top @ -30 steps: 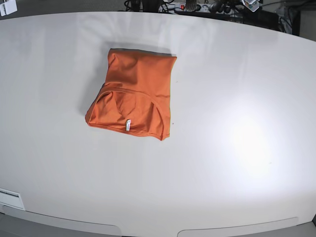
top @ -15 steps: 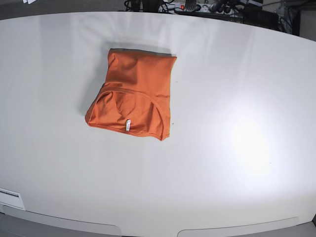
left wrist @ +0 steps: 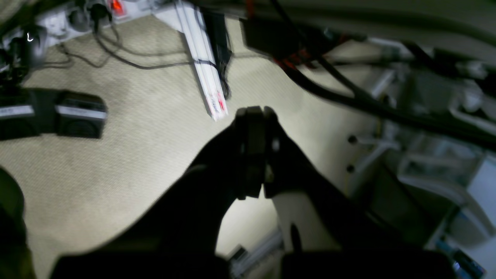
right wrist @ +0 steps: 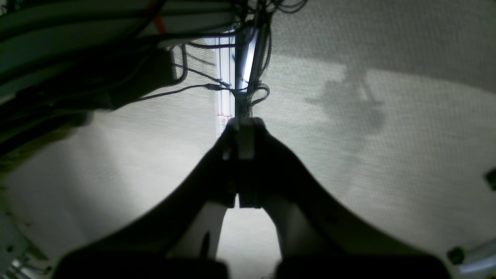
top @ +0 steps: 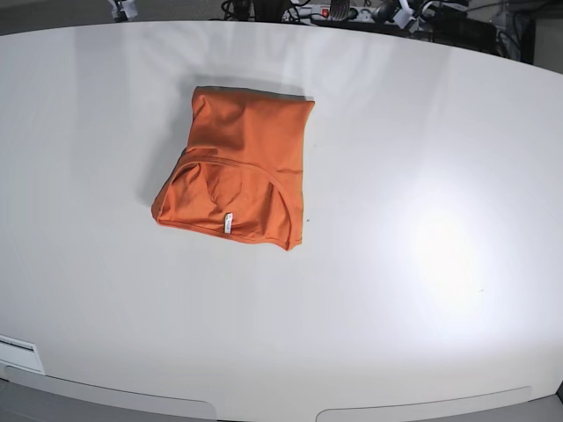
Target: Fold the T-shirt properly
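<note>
The orange T-shirt [top: 239,167] lies folded into a compact bundle on the white table [top: 396,264], left of centre, with its small white neck tag [top: 229,223] near the front edge. Neither gripper touches it. My left gripper [left wrist: 255,116] is shut and empty, hanging over carpeted floor beyond the table. My right gripper [right wrist: 242,126] is also shut and empty over the floor. In the base view only small white bits of the arms show at the far edge, the right arm [top: 123,9] and the left arm [top: 406,16].
Cables and a power strip [left wrist: 77,15] lie on the floor behind the table, with black boxes [left wrist: 77,116] and a white rail [left wrist: 205,69]. A white label [top: 18,352] sits at the table's front left.
The arm tips at the far edge have moved inward toward the middle. The T-shirt has not moved.
</note>
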{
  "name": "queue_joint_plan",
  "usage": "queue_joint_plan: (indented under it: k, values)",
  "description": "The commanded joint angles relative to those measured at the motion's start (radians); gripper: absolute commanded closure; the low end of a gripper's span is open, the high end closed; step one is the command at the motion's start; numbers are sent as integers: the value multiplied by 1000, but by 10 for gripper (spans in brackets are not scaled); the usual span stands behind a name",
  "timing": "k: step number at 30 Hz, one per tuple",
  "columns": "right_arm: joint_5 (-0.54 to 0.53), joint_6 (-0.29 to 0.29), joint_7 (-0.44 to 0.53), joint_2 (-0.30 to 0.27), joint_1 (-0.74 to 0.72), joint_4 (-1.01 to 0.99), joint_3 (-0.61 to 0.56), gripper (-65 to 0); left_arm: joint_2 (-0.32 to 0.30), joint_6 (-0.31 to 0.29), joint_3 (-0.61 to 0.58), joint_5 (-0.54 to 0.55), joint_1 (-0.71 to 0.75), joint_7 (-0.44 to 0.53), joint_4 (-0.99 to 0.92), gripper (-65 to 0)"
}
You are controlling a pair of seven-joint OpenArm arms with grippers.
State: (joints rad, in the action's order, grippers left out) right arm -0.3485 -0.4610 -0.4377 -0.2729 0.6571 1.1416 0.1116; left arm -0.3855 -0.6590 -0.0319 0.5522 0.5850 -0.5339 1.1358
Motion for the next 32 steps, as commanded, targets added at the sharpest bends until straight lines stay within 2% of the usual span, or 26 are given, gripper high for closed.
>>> queue_joint_plan:
  k: [1,6,8,10,14,16,19,23,28,32]
  values:
    - [7,18,34,-12,-18,-32,-30,0,-5,8,-10,-9,-16,45,-29,0]
    - [109,133,165,-1,-162,-243,-214,0,69,210,-21,-122,-136,194,-241,0]
    - [126,185,208,11,-211,-309,-272,0,106,259,-21,-150,-174,262,-327,0]
    - [153,217,231,33,-252,-362,-314,0,145,282,-21,-180,-209,327,-408,0]
    - [222,249,237,83,-306,-415,-366,0,227,401,-27,-234,-272,406,-555,0]
    - [234,260,237,103,-308,-418,-378,0,251,441,-49,-234,-294,436,-600,0]
    - [254,266,237,131,-301,-418,-380,0,258,488,-116,-226,-303,451,-604,0]
    - [278,268,254,147,-293,-418,-380,0,258,602,-212,-194,-303,478,-600,0]
    - [332,268,260,159,-294,-418,-380,0,258,598,-244,-174,-303,486,-599,0]
    - [330,270,262,161,-294,-418,-380,0,258,592,-244,-174,-300,485,-576,0]
